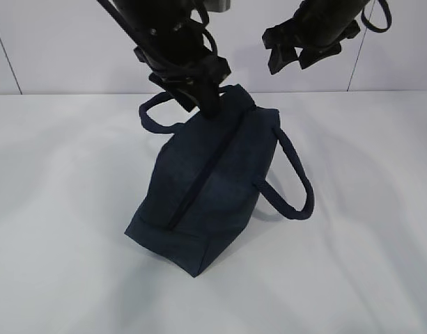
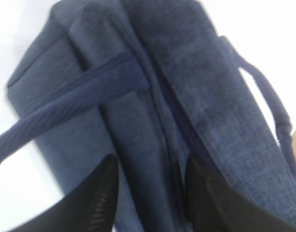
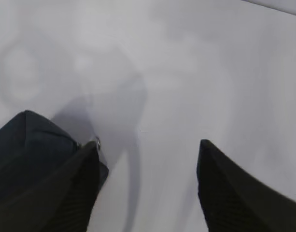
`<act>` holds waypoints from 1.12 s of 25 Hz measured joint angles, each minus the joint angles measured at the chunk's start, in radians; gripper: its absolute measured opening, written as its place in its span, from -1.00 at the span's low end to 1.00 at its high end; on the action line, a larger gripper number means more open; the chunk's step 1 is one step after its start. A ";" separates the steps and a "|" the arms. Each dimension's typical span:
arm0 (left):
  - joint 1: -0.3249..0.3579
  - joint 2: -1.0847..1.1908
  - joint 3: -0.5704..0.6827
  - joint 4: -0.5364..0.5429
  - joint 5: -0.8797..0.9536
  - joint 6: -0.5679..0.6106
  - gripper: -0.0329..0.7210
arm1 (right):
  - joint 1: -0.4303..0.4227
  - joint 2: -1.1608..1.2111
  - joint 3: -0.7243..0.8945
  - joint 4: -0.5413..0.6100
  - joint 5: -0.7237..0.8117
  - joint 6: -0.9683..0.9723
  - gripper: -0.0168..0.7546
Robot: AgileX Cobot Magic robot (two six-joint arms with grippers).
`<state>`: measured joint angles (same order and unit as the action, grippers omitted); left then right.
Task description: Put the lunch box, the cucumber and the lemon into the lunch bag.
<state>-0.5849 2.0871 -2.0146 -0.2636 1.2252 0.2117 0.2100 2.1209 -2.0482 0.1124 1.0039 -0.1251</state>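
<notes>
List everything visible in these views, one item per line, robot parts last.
lunch bag: one, dark navy, upright mid-table, top zipper seam looks closed.
bag handles: two, navy loops, one on each side of the bag.
metal ring pull: one, silver, at the bag corner seen in the right wrist view.
table: one, white, under the bag.
left gripper: one, black, fingers apart at the bag's far end, over the zipper seam.
right gripper: one, black, open, raised above the table to the right of the bag.
</notes>
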 joint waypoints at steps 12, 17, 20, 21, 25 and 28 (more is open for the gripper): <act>0.127 -0.104 0.000 0.076 0.015 -0.114 0.02 | 0.000 -0.117 -0.002 -0.122 0.233 0.004 0.28; 0.145 -0.164 0.000 0.105 0.018 -0.147 0.04 | 0.000 -0.160 -0.002 -0.112 0.241 0.028 0.28; 0.145 -0.217 0.017 0.171 0.019 -0.176 0.05 | 0.000 -0.199 -0.002 -0.094 0.245 0.050 0.28; 0.147 -0.240 0.034 0.191 0.019 -0.187 0.05 | 0.000 -0.216 0.000 -0.084 0.245 0.053 0.28; 0.147 -0.344 0.134 0.213 0.022 -0.206 0.05 | 0.000 -0.297 0.049 -0.050 0.247 0.054 0.28; 0.147 -0.426 0.214 0.213 0.024 -0.221 0.05 | 0.000 -0.380 0.129 -0.043 0.248 0.056 0.28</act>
<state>-0.4378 1.6615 -1.8002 -0.0506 1.2496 -0.0090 0.2100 1.7405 -1.9194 0.0693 1.2523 -0.0692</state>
